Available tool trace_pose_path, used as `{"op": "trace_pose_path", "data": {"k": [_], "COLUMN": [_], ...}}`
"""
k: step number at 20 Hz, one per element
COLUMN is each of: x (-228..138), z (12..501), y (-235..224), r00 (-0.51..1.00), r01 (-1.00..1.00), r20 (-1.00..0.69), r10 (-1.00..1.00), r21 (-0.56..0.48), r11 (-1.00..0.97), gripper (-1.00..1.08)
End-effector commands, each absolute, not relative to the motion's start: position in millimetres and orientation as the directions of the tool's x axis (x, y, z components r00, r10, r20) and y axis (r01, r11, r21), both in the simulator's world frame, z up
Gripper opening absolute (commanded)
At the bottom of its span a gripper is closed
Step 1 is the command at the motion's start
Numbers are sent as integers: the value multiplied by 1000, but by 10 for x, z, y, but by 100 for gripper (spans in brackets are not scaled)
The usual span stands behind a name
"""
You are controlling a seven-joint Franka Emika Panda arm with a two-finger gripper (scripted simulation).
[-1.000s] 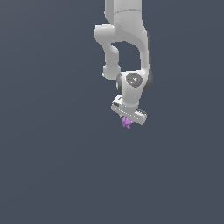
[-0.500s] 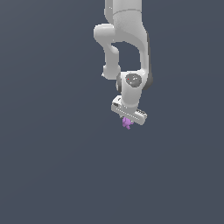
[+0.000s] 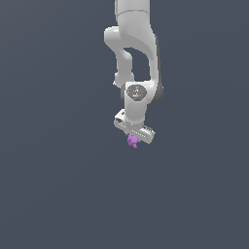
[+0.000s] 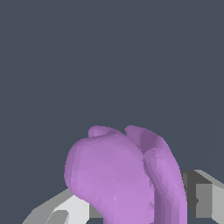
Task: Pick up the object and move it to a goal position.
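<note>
The object [image 3: 132, 141] is a tiny bright purple lump that hangs just under the white arm's hand in the exterior view. My gripper [image 3: 133, 140] is shut on it, and most of the fingers are hidden behind the lump and the hand. In the wrist view the object [image 4: 124, 175] fills the near field as a large lumpy purple mass. Grey and white fingers [image 4: 203, 199] show on either side of it, pressed against it.
The white arm [image 3: 136, 53] comes down from the top of the exterior view. Everything around it is a plain dark grey surface with no other objects, edges or markers showing.
The hand with the purple object sits very slightly lower in the picture than a second ago. The grip looks the same.
</note>
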State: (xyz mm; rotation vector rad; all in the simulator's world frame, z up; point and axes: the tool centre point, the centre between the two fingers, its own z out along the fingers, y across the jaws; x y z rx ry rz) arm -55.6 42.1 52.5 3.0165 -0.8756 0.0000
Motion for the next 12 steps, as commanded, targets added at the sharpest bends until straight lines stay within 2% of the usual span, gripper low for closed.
{"op": "trace_pose_path", "data": {"k": [1,12], "x": [-436,187], "z": [555,699], "y": [225,-714], "r00": [844,845], "r01": [-536,-534], "r20": [0,0], "r10": [-536,-534], "r21": [0,0], "r11": [-844,-845], "gripper": [-100,-100]}}
